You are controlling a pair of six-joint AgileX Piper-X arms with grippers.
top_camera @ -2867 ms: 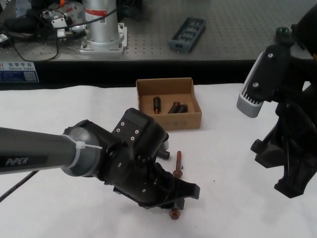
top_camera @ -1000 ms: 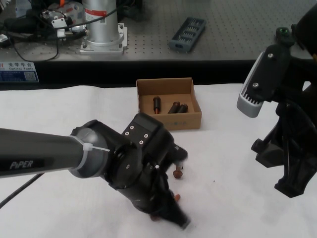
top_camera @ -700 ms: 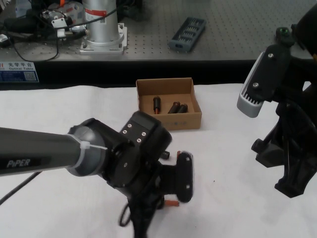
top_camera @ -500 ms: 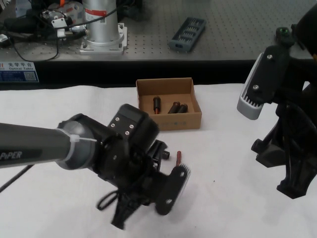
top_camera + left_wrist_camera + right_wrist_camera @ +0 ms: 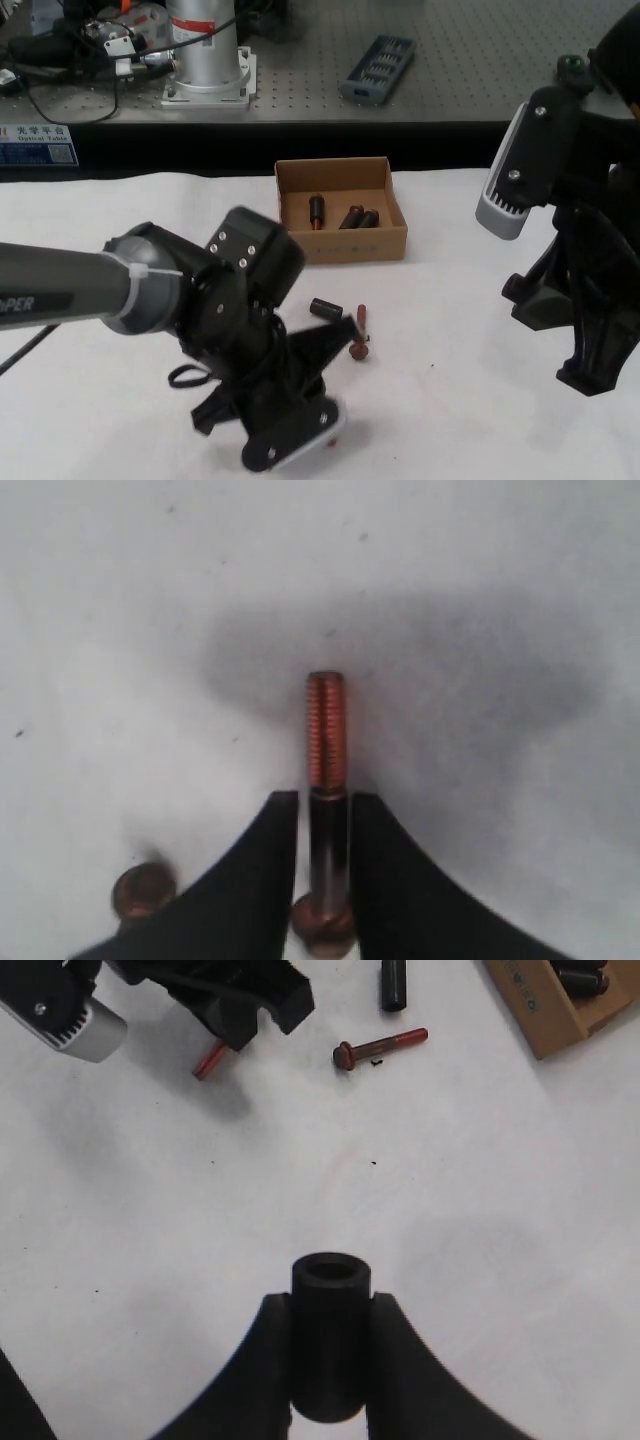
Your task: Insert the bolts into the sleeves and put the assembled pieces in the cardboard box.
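My left gripper point(image 5: 325, 800) is opening around the shank of a copper bolt point(image 5: 326, 730), whose threaded end sticks out past the fingers, just above the white cloth. Beside one finger lies another bolt head point(image 5: 143, 892). The left arm point(image 5: 235, 330) hangs low over the cloth in front of the cardboard box point(image 5: 340, 245). My right gripper point(image 5: 331, 1302) is shut on a black sleeve point(image 5: 331, 1335), open end outward, held above the cloth at the right. A loose bolt point(image 5: 360, 335) and a loose black sleeve point(image 5: 325, 308) lie between the left arm and the box.
The box point(image 5: 545, 1020) holds three dark pieces point(image 5: 350, 215). The right arm point(image 5: 575, 250) stands tall at the right edge. Behind the cloth runs a perforated metal bench with a blue bit case point(image 5: 378, 65) and a metal post base point(image 5: 208, 75).
The left arm's wrist has swung round and pulled back toward the left, with a bolt between its fingers; the loose sleeve and bolt are now uncovered. The right arm has barely moved.
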